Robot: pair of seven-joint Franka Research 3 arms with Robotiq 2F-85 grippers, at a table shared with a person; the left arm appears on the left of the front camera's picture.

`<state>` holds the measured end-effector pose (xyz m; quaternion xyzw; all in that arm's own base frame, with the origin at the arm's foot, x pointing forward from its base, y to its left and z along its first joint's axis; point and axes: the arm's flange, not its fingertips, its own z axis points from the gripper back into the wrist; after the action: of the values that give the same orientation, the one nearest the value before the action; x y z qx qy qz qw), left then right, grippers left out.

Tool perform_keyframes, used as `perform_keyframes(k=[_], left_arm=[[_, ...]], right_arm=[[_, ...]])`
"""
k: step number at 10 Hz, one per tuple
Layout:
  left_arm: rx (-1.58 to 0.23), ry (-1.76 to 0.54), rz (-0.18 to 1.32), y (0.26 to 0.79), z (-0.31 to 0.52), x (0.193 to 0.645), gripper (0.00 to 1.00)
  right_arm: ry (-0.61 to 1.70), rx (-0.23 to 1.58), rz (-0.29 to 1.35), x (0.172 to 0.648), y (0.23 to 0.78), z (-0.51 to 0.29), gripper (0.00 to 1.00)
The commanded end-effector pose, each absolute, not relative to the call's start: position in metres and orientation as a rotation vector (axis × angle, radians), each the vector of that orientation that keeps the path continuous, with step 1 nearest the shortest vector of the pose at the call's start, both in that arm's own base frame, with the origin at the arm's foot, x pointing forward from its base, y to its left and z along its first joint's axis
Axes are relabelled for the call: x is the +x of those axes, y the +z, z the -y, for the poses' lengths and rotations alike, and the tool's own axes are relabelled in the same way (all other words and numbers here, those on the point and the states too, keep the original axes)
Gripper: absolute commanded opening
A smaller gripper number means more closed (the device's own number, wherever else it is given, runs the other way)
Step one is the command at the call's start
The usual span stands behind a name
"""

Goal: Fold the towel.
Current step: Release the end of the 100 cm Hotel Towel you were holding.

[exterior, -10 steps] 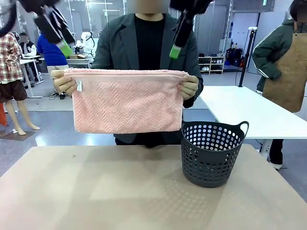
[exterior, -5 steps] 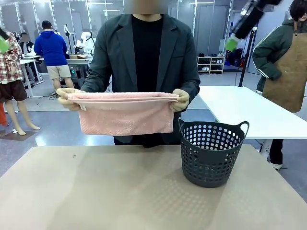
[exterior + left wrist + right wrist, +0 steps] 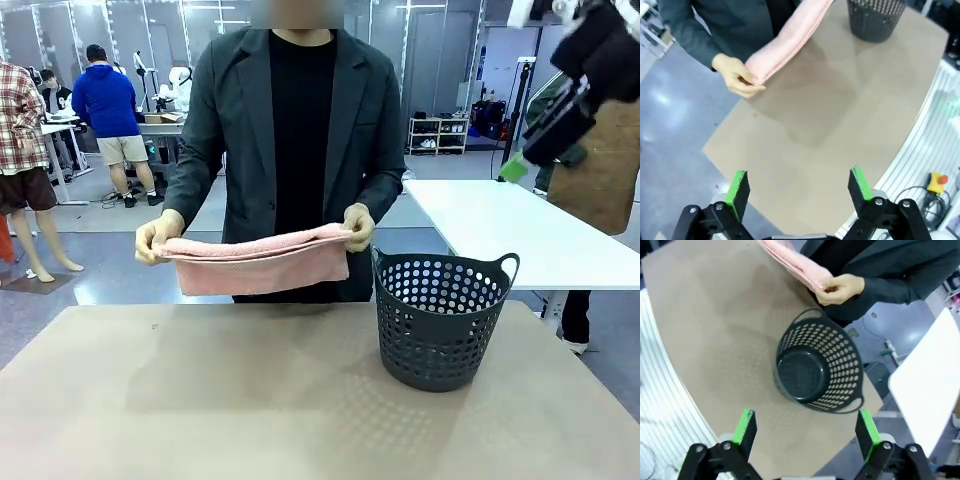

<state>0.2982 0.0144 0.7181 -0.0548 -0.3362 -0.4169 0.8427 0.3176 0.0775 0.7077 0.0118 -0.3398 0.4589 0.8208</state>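
Left claw (image 3: 799,187): released, pads wide apart, nothing between them. It hangs high over the robot-side corner of the table (image 3: 200,400), looking down.

Right claw (image 3: 806,426): also released and empty. It sits high up on the robot's right, with the dark basket (image 3: 817,365) below and well forward of it.

Towel (image 3: 255,262): not on the table. The person is holding it in the air just past the far table edge, already folded down to a narrow band. It looks like several layers, though I can't count them.

Grip: hand at the left end (image 3: 158,237) pinches one end, and hand at the basket end (image 3: 358,225) pinches the other.

Key relation:
- The towel's long axis runs side to side across the table, roughly level and square to the robot's reach.
- It lies forward of and below both claws, well apart from each.
- The left claw faces the left end.
- The right claw faces the end just beside the basket rim, so the basket stands between that claw and the towel.
- I can't say which arm is nearer. My guess is that each would take its own end.

The basket stands upright on the robot's right half of the table and is empty inside.

Writing: nothing legible on the towel or basket from here, and no brand I can read.
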Motion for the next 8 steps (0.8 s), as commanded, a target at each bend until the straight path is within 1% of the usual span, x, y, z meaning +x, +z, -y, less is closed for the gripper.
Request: perform_keyframes(k=[1, 3, 4, 5, 8], left_arm=[[-0.107, -0.817, 0.731, 0.7071, -0.0173, 0.2828, 1.00], [-0.091, -0.811, 0.739, 0.7109, -0.0179, 0.2822, 1.00], [-0.082, -0.832, 0.737, 0.7135, -0.0135, 0.2846, 1.00], [-0.116, -0.833, 0.720, 0.7085, -0.0226, 0.2791, 1.00], [-0.116, -0.833, 0.720, 0.7085, -0.0226, 0.2791, 1.00]], right_arm=[[0.916, 0.068, 0.766, 0.3039, 0.6905, -0.0729, 1.00], [0.902, 0.050, 0.756, 0.3056, 0.6919, -0.0723, 1.00], [0.940, 0.029, 0.727, 0.3075, 0.6947, -0.0771, 1.00], [0.937, 0.062, 0.746, 0.3037, 0.6900, -0.0696, 1.00], [0.937, 0.062, 0.746, 0.3037, 0.6900, -0.0696, 1.00]])
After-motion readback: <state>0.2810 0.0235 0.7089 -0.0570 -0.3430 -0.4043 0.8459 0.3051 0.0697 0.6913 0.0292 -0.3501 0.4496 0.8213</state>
